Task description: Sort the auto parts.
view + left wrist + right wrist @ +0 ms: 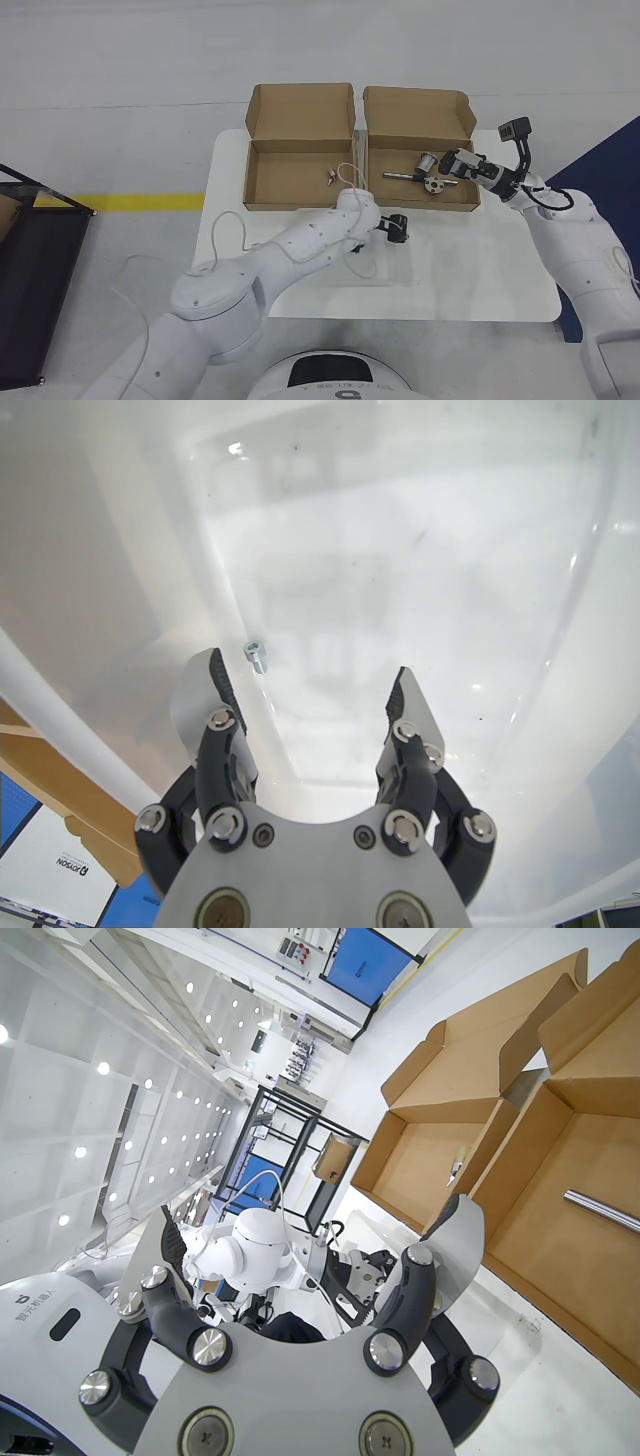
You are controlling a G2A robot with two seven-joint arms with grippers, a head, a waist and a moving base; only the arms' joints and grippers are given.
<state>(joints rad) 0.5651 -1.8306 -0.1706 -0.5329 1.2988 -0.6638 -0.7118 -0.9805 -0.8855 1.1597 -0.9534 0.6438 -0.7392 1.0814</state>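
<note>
In the white bin, a bolt (255, 656) lies beside the left gripper (308, 664).

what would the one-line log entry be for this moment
left gripper: open, near bolt in white bin | right gripper: open, empty, at right box | right box: rod inside | left box: one small part

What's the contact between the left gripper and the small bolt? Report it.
Apart. The left wrist view shows the left gripper open, with a plain gap between the bolt and the nearer fingertip.
</note>
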